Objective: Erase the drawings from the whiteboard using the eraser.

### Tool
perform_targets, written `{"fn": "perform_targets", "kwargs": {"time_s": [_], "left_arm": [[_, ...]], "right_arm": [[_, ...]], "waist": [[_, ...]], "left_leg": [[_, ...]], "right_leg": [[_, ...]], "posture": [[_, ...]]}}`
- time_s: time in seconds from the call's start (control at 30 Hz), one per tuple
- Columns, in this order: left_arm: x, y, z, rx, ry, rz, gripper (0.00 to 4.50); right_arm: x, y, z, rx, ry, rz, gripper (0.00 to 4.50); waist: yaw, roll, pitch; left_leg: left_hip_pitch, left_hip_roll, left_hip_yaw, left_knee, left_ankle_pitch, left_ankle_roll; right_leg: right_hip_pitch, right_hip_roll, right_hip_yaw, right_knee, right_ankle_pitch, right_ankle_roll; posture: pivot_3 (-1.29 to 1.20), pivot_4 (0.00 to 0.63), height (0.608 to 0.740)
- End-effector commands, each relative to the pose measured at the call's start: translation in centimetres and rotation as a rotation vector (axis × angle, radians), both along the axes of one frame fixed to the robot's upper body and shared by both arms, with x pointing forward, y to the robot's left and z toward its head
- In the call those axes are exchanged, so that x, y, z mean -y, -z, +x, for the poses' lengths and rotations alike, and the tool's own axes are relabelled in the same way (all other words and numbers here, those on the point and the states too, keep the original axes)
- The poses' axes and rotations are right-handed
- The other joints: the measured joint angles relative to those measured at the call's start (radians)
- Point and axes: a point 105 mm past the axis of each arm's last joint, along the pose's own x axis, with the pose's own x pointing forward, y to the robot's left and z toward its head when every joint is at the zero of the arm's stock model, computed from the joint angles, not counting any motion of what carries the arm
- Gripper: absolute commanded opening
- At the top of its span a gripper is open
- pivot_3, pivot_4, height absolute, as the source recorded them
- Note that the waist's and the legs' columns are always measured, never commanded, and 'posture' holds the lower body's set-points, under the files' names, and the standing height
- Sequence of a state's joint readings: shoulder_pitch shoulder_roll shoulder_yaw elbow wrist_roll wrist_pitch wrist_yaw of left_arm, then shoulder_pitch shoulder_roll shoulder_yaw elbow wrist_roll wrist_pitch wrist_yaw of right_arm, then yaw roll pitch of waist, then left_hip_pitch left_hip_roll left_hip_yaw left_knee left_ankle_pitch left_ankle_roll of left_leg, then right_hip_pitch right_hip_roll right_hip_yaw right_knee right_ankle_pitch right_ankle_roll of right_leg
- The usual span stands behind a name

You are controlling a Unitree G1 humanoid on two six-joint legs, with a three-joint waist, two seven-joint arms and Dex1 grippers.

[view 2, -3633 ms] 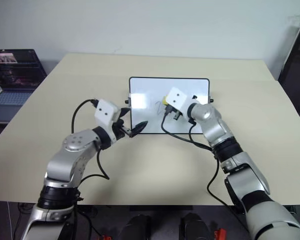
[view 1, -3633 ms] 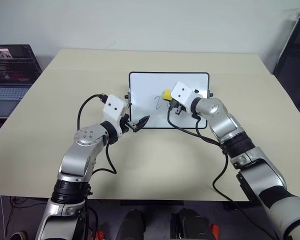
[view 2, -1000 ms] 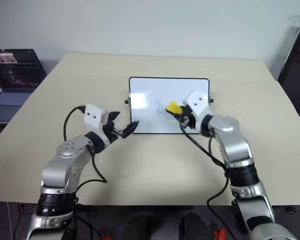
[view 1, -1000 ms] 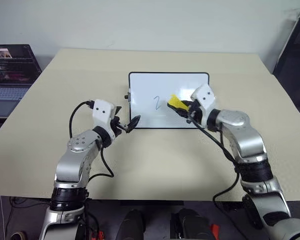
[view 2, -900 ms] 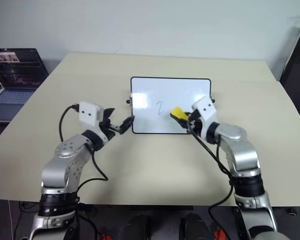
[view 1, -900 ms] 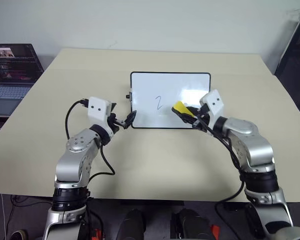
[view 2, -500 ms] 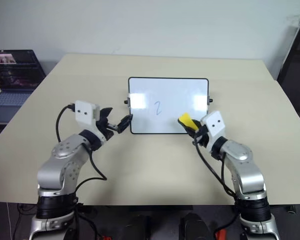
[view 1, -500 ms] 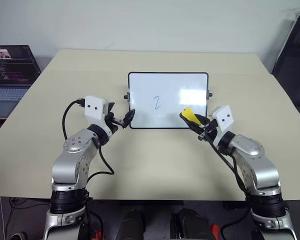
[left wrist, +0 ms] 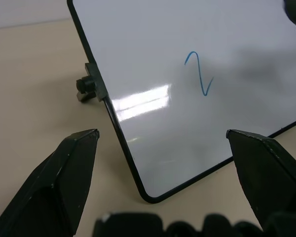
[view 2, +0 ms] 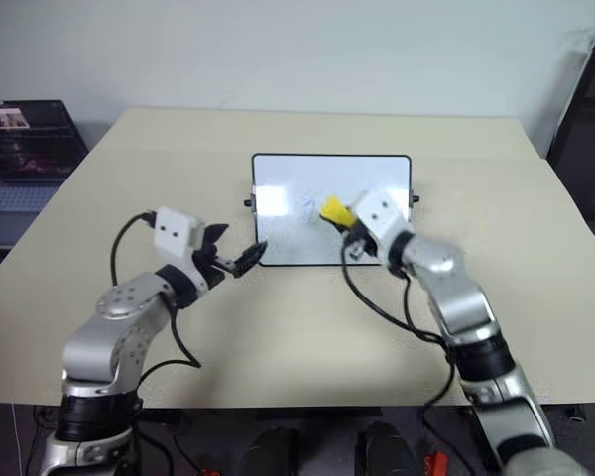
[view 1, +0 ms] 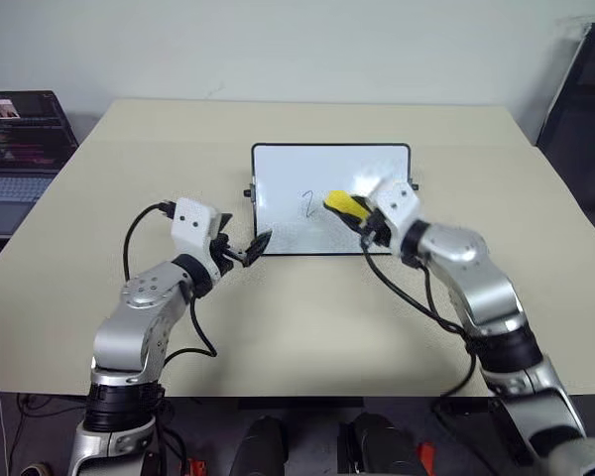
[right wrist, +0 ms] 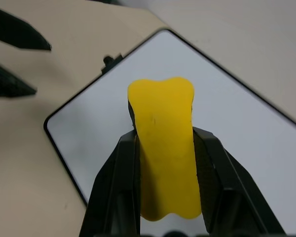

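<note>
Eraser [right wrist: 164, 148], yellow, sat clamped between the right gripper's [view 1: 365, 220] fingers [right wrist: 116, 182], poking out past their tips over the whiteboard [view 1: 278, 164], at three o'clock of the blue drawing [left wrist: 199, 73]; left gripper [left wrist: 163, 148] stood spread apart, straddling the board's near-left corner.

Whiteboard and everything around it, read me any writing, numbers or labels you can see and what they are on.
"2", in blue marker, on the whiteboard.
Laptop screen at the table's left: content too small to read.
Yellow eraser: no print visible.
</note>
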State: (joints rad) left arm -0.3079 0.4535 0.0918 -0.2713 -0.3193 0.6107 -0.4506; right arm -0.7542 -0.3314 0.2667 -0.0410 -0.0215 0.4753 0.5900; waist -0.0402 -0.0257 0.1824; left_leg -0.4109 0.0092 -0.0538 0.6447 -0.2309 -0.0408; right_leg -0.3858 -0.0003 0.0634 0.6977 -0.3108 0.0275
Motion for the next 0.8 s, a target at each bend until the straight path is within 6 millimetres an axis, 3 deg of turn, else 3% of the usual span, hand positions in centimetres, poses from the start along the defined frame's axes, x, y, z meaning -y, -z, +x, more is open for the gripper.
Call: {"fn": "perform_targets", "kwargs": {"time_s": [0.03,0.23,0.47,0.67,0.8], "left_arm": [[0.6,-1.0,-0.1,0.058,0.032,0.047,4.5],[1.3,-1.4,0.2,0.072,0.053,0.054,4.5],[1.4,-1.3,0.2,0.077,0.062,0.063,4.5],[0.5,-1.4,0.4,0.076,0.043,0.049,4.5],[0.6,-1.6,0.6,0.07,0.057,0.034,4.5]], "right_arm": [[-1.9,-0.6,1.1,0.045,-0.027,-0.083,1.11],[-3.4,-0.7,3.9,0.082,-0.006,-0.165,1.11],[-2.7,0.5,6.6,0.052,0.062,-0.269,1.11],[-2.0,3.8,5.8,0.019,-0.033,-0.45,1.11],[-1.6,2.6,6.5,0.109,0.023,-0.451,1.11]], "waist": [[0.0,0.0,0.0],[0.002,0.0,0.0],[0.001,0.0,0.0],[0.0,0.0,0.0],[-0.001,0.0,0.0]], "left_leg": [[0.0,0.0,0.0,0.0,0.0,0.0],[0.0,-0.001,0.001,0.0,0.0,0.0],[-0.001,0.0,0.001,0.0,0.0,0.0],[0.0,0.0,0.001,0.0,0.0,0.0],[0.0,0.0,0.001,0.001,0.0,0.0]], "right_leg": [[0.0,0.0,0.0,0.0,0.0,0.0],[0.0,-0.001,0.0,0.0,0.0,0.0],[-0.001,-0.001,0.0,0.0,0.0,0.0],[-0.001,-0.001,0.0,0.001,0.0,0.0],[-0.001,-0.001,0.0,0.002,0.0,0.0]], "posture": [[0.0,0.15,0.74],[0.0,0.15,0.74],[0.0,0.15,0.74],[0.0,0.15,0.74],[0.0,0.15,0.74]]}}
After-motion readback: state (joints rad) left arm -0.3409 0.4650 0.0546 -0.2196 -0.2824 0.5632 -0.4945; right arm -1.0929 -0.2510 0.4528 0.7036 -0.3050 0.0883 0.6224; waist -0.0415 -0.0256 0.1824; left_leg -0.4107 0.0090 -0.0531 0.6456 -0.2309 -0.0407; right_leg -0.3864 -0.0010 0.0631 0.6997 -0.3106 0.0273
